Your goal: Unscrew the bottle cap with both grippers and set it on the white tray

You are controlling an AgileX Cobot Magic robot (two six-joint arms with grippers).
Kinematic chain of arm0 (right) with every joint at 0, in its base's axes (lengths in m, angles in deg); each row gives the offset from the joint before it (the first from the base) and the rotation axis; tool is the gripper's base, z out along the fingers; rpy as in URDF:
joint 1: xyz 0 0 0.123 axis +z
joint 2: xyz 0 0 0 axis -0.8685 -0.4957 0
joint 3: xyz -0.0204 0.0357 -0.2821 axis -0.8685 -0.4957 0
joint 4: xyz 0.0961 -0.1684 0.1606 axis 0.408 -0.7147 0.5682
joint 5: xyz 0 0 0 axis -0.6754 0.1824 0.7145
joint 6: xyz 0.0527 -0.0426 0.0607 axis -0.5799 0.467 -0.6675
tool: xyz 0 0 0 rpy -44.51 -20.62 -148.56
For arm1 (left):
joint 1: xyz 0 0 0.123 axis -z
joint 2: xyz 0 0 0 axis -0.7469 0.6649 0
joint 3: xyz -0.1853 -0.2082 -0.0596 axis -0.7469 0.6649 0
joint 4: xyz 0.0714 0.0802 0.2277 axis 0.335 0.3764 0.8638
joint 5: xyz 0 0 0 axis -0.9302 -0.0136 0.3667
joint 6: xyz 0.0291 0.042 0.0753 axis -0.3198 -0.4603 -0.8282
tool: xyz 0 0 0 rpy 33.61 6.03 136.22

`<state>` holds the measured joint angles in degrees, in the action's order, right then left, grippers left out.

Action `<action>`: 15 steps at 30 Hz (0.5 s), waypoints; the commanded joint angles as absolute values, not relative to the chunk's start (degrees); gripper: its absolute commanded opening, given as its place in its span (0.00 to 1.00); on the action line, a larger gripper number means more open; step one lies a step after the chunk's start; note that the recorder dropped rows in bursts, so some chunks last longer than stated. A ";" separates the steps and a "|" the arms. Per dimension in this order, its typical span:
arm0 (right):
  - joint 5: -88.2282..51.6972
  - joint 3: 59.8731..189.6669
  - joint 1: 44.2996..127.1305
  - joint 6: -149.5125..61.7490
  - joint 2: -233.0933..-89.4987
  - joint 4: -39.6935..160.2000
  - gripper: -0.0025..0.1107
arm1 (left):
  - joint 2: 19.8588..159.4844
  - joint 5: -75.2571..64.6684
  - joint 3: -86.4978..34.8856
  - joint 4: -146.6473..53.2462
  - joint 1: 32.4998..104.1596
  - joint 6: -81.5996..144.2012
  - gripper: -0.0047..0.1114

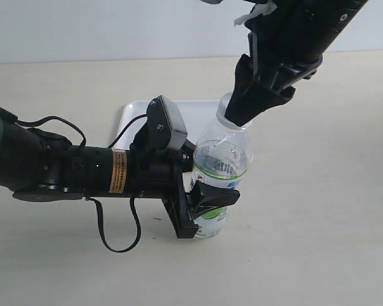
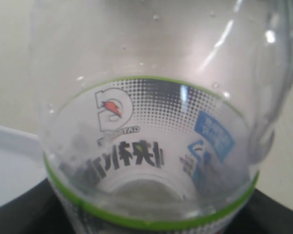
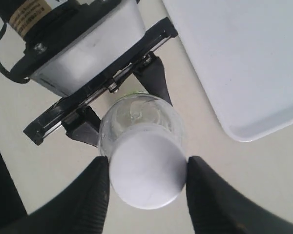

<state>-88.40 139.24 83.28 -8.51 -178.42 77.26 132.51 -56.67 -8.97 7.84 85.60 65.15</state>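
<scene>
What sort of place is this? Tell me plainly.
Likely a robot lab bench: bare cream tabletop, plain wall, with a bottle and white tray as props.

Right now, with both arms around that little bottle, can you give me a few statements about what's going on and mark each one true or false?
1. The bottle cap sits on the neck of the bottle. True.
2. The bottle stands inside the white tray. False: it stands on the table beside the tray.
3. The left gripper is clamped on the bottle's lower body, at the label. True.
4. The right gripper hangs well away from the cap. False: it comes down from above and closes on the cap from both sides.
5. The bottle lies on its side. False: it stands upright.
</scene>
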 commanded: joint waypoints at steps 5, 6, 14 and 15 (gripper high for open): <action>-88.23 139.65 83.33 3.17 -178.31 77.11 0.02 | 131.69 -58.07 -8.62 7.25 85.41 65.59 0.04; -88.23 139.65 83.33 4.71 -178.31 77.11 0.02 | 131.69 -58.07 -8.62 7.25 85.41 65.59 0.04; -88.23 139.65 83.33 13.01 -178.31 77.11 0.02 | 131.69 -58.07 -8.62 7.25 85.41 65.71 0.04; -88.23 139.65 83.33 14.44 -178.31 77.11 0.02 | 131.69 -58.07 -8.62 7.25 85.41 65.71 0.04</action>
<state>-88.40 139.24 83.28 10.31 -178.42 77.36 132.51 -56.79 -8.84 7.84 85.60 65.15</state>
